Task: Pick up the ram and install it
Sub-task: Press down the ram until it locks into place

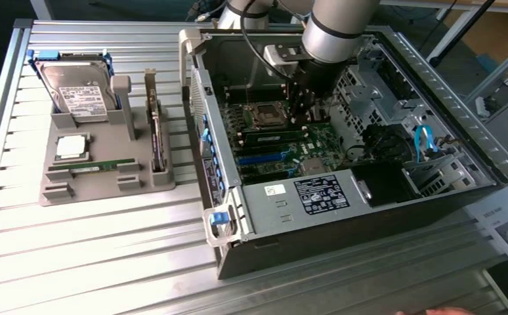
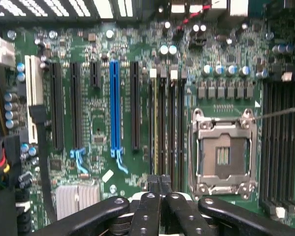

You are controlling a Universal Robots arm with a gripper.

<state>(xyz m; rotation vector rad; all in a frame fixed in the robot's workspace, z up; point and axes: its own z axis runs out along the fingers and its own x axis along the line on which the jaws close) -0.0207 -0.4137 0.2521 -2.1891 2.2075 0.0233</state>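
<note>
The ram [image 1: 92,165], a thin green stick, lies in a slot of the grey holder [image 1: 105,187] outside the open computer case [image 1: 342,197]. My gripper [image 1: 303,119] hangs inside the case over the motherboard [image 1: 280,147]. In the wrist view the gripper [image 2: 160,181] is shut, its black fingertips pressed together with nothing visible between them. It sits just over the near end of the row of memory slots [image 2: 167,123], beside the empty processor socket [image 2: 223,152]. A green strip [image 1: 276,138] stands along those slots; I cannot tell whether it is a stick.
The holder also carries a hard drive [image 1: 79,92], a square silver processor chip [image 1: 70,146] and a dark upright card [image 1: 156,138]. Case walls, a drive cage [image 1: 377,92] and cables [image 1: 424,141] close in around the arm. A blue expansion slot [image 2: 115,105] lies beside the memory slots.
</note>
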